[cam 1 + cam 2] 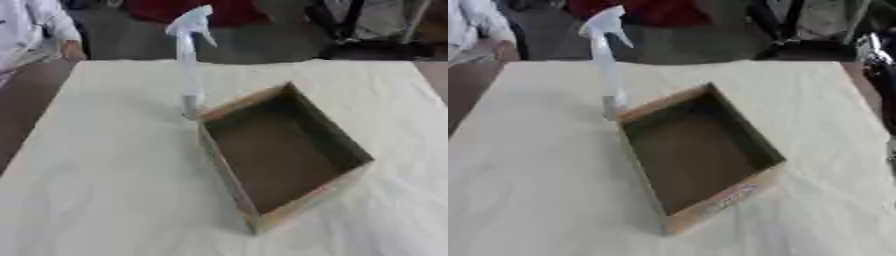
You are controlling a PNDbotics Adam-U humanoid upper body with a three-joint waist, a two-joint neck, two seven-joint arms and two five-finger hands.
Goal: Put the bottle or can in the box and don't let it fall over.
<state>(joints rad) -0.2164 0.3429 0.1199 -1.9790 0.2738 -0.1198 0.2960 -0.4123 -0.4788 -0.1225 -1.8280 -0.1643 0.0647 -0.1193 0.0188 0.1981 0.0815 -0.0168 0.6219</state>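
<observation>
Centrally on the table covered by a pale cream cloth (105,190) lay a shallow, open-topped rectangular cardboard box (278,155), brown, set askew to the table's edges so that one corner pointed towards the far side and another towards the near side. Its dark floor held nothing, and its near right wall bore a small pale marking, too blurred to read. Just beside the box's far left corner, outside its walls, stood a tall, slim, clear plastic spray bottle with a white trigger head (189,60), upright on the cloth; whether its base touched the cardboard could not be told. The nozzle pointed to the right, and the lower part of the bottle looked darker than the rest. Nothing lay on the cloth between the bottle and the box; only the box's own low wall stood between the bottle and the box's floor. At the right edge of the right eye view showed a dark shape with a silver part (877,55), beside the table's far right corner; whether it belonged to the robot could not be told. Neither of the robot's hands showed clearly in either view, so their state could not be told. Beyond the far edge were a dark floor, a red object (210,12) and black furniture legs (350,25).
</observation>
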